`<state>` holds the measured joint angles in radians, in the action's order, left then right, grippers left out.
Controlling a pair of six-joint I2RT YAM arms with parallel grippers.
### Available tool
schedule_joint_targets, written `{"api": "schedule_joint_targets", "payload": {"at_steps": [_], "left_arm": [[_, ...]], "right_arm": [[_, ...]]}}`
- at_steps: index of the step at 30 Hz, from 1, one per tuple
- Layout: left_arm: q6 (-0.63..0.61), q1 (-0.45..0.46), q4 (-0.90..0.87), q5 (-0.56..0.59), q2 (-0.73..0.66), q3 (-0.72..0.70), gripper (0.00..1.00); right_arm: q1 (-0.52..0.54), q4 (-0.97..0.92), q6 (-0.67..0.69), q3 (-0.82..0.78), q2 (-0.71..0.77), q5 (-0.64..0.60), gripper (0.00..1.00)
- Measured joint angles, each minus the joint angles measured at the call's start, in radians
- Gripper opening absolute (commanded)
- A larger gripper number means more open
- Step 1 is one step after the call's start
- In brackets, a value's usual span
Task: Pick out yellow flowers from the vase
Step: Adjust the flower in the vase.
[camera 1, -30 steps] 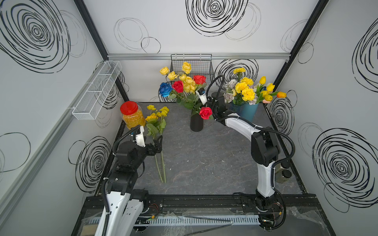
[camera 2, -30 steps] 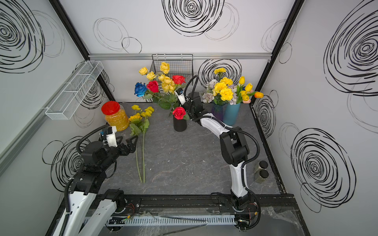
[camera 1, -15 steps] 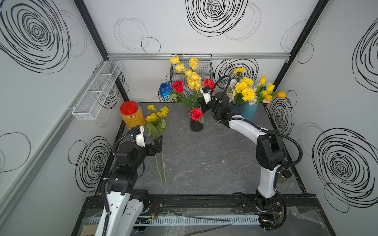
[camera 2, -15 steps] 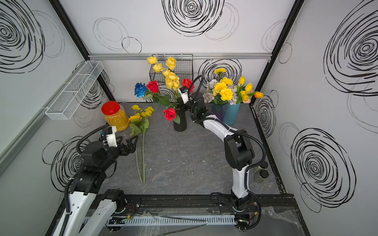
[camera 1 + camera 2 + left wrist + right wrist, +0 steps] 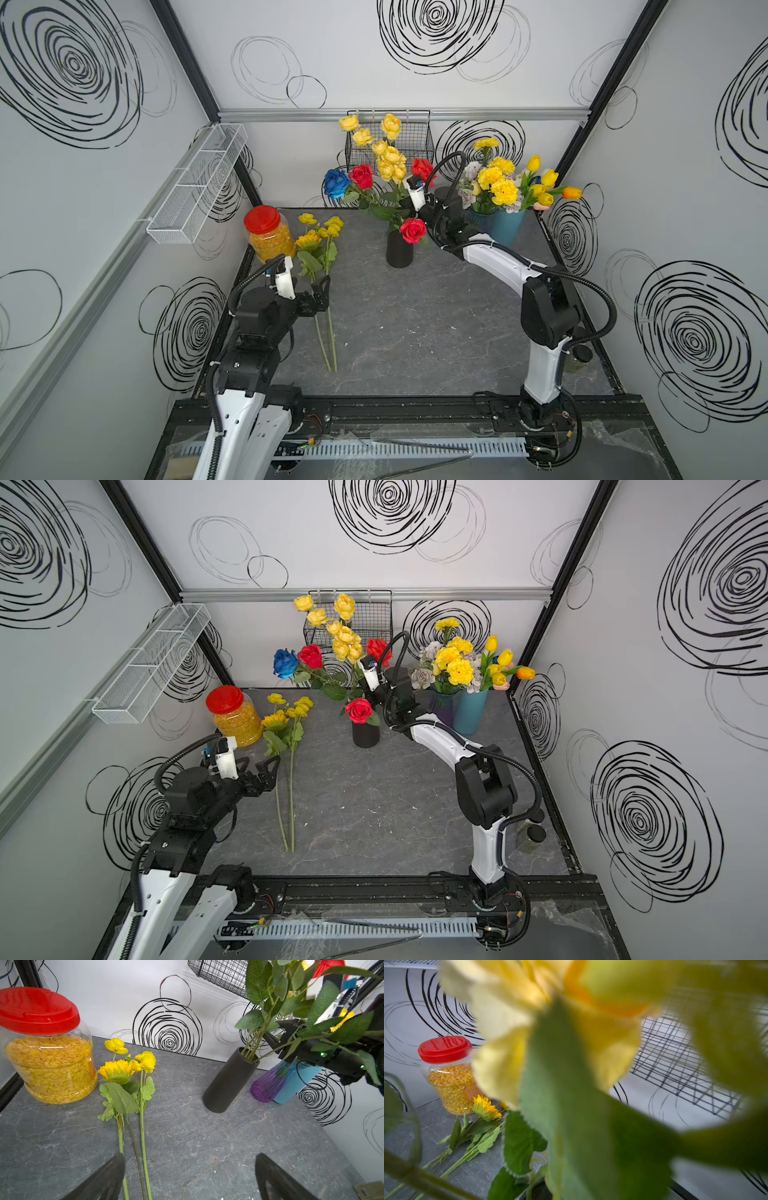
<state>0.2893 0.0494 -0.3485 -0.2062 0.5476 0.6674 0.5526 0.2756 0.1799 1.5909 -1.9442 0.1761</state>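
Note:
A spray of yellow flowers (image 5: 388, 153) (image 5: 345, 640) stands high above the black vase (image 5: 399, 251) (image 5: 365, 735). My right gripper (image 5: 404, 206) is shut on its stem among the leaves. Where the stem ends is hidden. In the right wrist view the blurred yellow blooms (image 5: 529, 1022) and leaves cover the jaws. Red roses (image 5: 360, 176) and a blue rose (image 5: 336, 183) stay in the vase. More yellow flowers (image 5: 320, 237) (image 5: 124, 1066) lie on the table. My left gripper (image 5: 318, 291) (image 5: 190, 1159) hangs open over their stems, holding nothing.
A red-lidded jar (image 5: 270, 237) stands at the back left beside the laid flowers. A purple vase (image 5: 478, 218) and a blue vase (image 5: 505, 226) with mixed blooms stand at the back right. A black wire basket (image 5: 390, 137) hangs on the back wall.
My right gripper has risen, lifting the yellow spray well above the vase. One red rose still hangs just above the vase mouth. The left arm has stayed still.

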Motion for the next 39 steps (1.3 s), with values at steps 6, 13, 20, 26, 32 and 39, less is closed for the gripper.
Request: {"api": "schedule_joint_targets", "payload": {"at_steps": [6, 13, 20, 26, 32, 39], "left_arm": [[0.000, 0.000, 0.000, -0.002, 0.000, 0.000, 0.99], [0.000, 0.000, 0.000, -0.002, 0.000, 0.000, 0.99], [0.000, -0.005, 0.000, -0.006, 0.001, 0.000, 0.99], [0.000, -0.008, 0.001, -0.013, 0.002, 0.000, 0.99], [0.000, -0.012, 0.004, -0.016, 0.002, 0.000, 0.99], [0.000, -0.013, 0.007, -0.018, 0.003, 0.000, 0.99]], "right_arm": [[-0.002, 0.014, -0.005, -0.017, -0.002, 0.027, 0.24], [-0.065, 0.112, -0.127, -0.093, -0.002, 0.124, 0.18], [-0.091, 0.193, -0.208, -0.103, -0.002, 0.172, 0.23], [-0.089, 0.241, -0.242, -0.126, -0.002, 0.196, 0.37], [-0.089, 0.265, -0.263, -0.164, 0.005, 0.213, 0.49], [-0.090, 0.309, -0.282, -0.182, 0.016, 0.277, 0.66]]}}
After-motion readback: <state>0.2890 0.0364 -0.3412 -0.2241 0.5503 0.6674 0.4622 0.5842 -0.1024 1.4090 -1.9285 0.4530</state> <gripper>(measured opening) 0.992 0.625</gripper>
